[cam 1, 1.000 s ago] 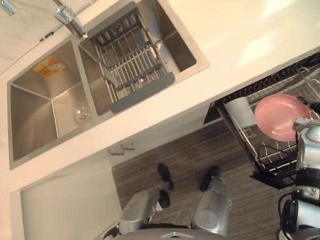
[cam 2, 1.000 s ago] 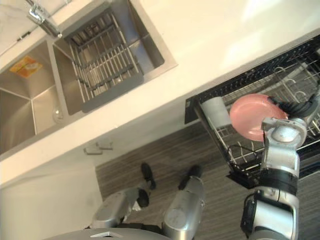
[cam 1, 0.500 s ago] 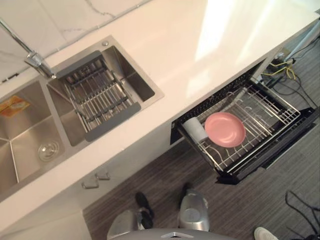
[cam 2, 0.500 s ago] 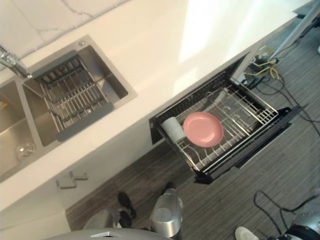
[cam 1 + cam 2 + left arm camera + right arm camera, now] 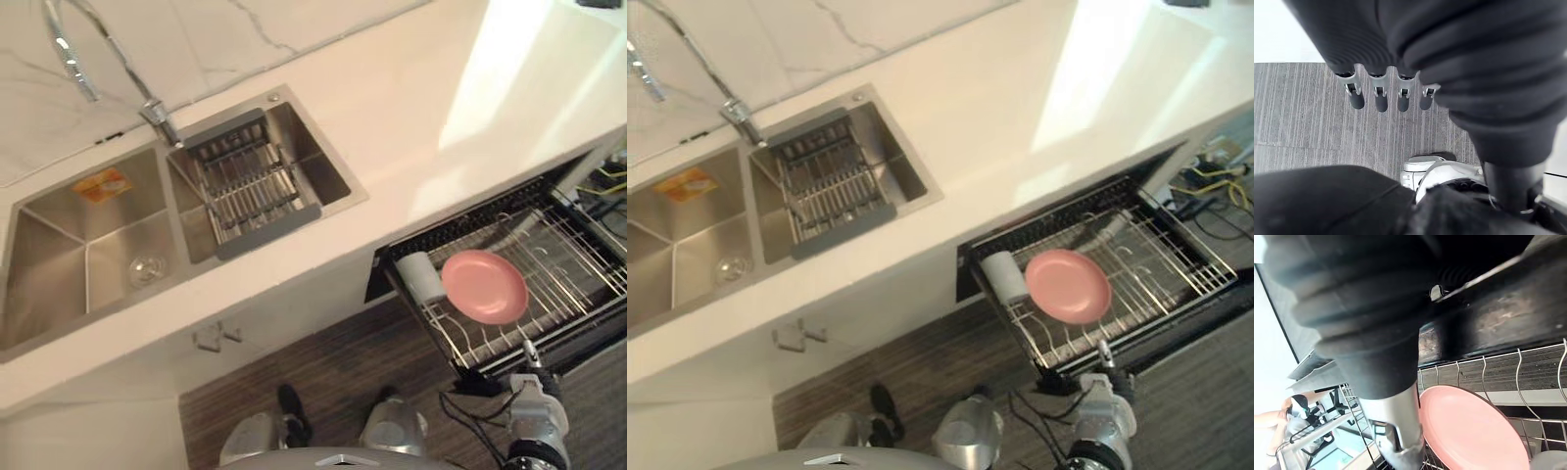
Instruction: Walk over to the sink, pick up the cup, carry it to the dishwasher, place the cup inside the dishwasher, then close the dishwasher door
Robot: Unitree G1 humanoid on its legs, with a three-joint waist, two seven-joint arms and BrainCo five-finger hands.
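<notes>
Cup (image 5: 421, 277) in dishwasher rack (image 5: 573, 266) (beside pink plate (image 5: 484, 286))

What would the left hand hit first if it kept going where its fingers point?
Probably the grey striped floor; the left hand aims at it, nothing between, though depth is unclear.

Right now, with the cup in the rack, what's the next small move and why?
Probably raise the right hand to the front edge of the dishwasher door and start pushing it shut. The cup already lies in the rack beside the pink plate, and that hand is right by the door edge. The left hand hangs open.
</notes>
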